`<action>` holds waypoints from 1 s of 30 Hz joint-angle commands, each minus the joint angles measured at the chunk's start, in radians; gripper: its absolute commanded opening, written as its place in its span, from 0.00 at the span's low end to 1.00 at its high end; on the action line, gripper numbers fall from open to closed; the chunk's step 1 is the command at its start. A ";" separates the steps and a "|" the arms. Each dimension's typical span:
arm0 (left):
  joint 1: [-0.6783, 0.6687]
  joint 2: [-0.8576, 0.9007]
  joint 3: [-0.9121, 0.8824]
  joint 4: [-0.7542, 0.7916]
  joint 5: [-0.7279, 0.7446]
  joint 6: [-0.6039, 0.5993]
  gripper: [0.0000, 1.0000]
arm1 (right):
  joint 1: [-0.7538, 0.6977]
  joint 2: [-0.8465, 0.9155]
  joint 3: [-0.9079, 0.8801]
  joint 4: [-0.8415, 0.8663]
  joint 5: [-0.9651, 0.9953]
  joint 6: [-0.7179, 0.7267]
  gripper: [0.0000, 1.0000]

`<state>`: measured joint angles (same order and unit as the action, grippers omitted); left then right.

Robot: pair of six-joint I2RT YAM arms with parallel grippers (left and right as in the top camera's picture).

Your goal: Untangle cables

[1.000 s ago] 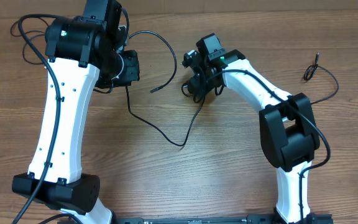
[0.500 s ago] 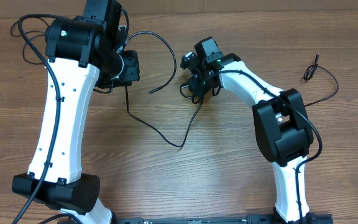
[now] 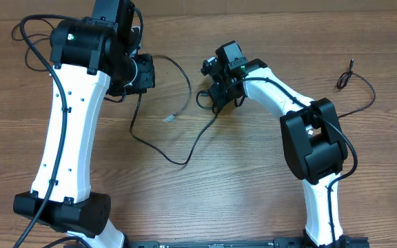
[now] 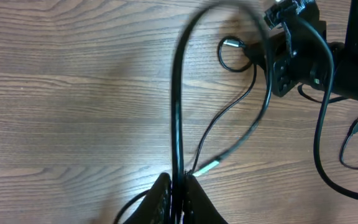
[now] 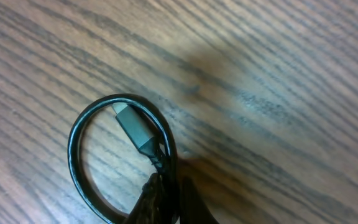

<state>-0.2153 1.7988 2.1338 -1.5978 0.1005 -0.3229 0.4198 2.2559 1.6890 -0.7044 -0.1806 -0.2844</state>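
Standing by the table (image 3: 253,200), you see one thin black cable (image 3: 178,160) strung between both arms. It sags in a wide U across the middle of the overhead view, with its long run going left to right. The left gripper (image 4: 178,190), in the upper left of that view, has its fingers just opening to let go of one stretch of the cord, which rises straight away from them in the wrist view. The right gripper (image 5: 165,196), near the top centre, is fully closed on the other stretch, just where the cord curls into a small loop (image 5: 79,155) around a grey plug (image 5: 134,127). That loop touches the fingertips and lies on the wood just ahead of them. A free end with a pale tip (image 3: 170,118) lies between the two grippers, roughly midway, so neither arm is clearly nearer. A separate cord (image 3: 364,86) rests well apart at the right edge, untouched. With the left gripper letting go and slack hanging toward the bottom of the frame, the next move looks like lifting the cord with the right gripper. Whether the curl opens or tightens is the risk.
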 commanded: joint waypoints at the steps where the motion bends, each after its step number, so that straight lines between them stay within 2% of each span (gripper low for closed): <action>1: 0.006 0.006 -0.003 0.006 -0.008 -0.014 0.09 | 0.002 -0.046 0.014 -0.013 -0.049 0.032 0.04; 9: 0.006 0.013 -0.004 0.014 -0.008 -0.015 0.07 | 0.000 -0.164 0.014 -0.050 -0.050 0.230 0.04; 15: 0.006 0.013 -0.005 0.014 -0.006 -0.014 0.13 | 0.000 -0.246 0.014 -0.075 -0.146 0.292 0.04; 19: 0.006 0.013 -0.005 0.014 -0.004 -0.014 0.15 | -0.002 -0.293 0.014 -0.060 -0.174 0.391 0.04; 24: 0.005 0.013 -0.005 0.018 -0.003 -0.018 0.15 | -0.007 -0.348 0.014 -0.043 -0.346 0.393 0.04; 30: 0.008 0.013 -0.005 0.035 0.013 -0.013 0.23 | -0.054 -0.400 0.014 -0.030 -0.661 0.394 0.04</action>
<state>-0.2153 1.8011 2.1338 -1.5696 0.1009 -0.3336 0.4015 1.9144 1.6890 -0.7460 -0.6323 0.1005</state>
